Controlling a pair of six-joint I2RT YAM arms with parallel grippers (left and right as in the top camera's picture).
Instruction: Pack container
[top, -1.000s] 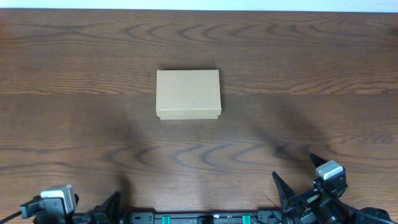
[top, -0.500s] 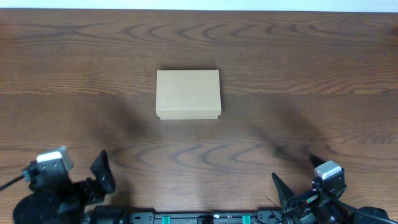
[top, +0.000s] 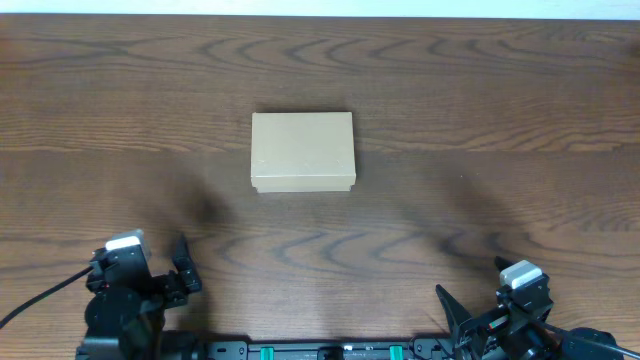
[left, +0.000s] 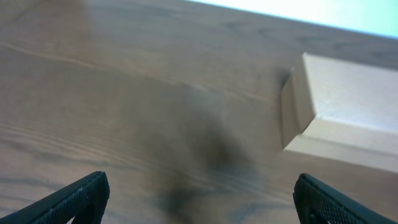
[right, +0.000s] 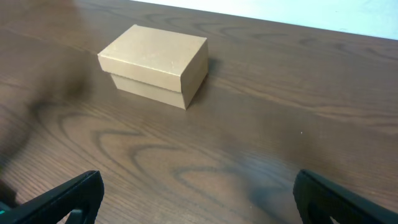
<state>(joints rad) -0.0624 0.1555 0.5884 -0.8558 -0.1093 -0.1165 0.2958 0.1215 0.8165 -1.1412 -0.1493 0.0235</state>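
Closed cardboard container (top: 303, 150) alone on the dark wood-grain worktop (top: 500, 90), with both arms at the near edge.
The tan box sits flat around the middle of the worktop, its lid flap down and overhanging the base along the near side. The left jaws and the right jaws are both spread wide and grasp nothing. Each pair hangs over bare wood, well apart from the box, one to its near left and the other to its near right. The left wrist view catches the box at its right margin; the right wrist view shows it whole, up and left of centre.
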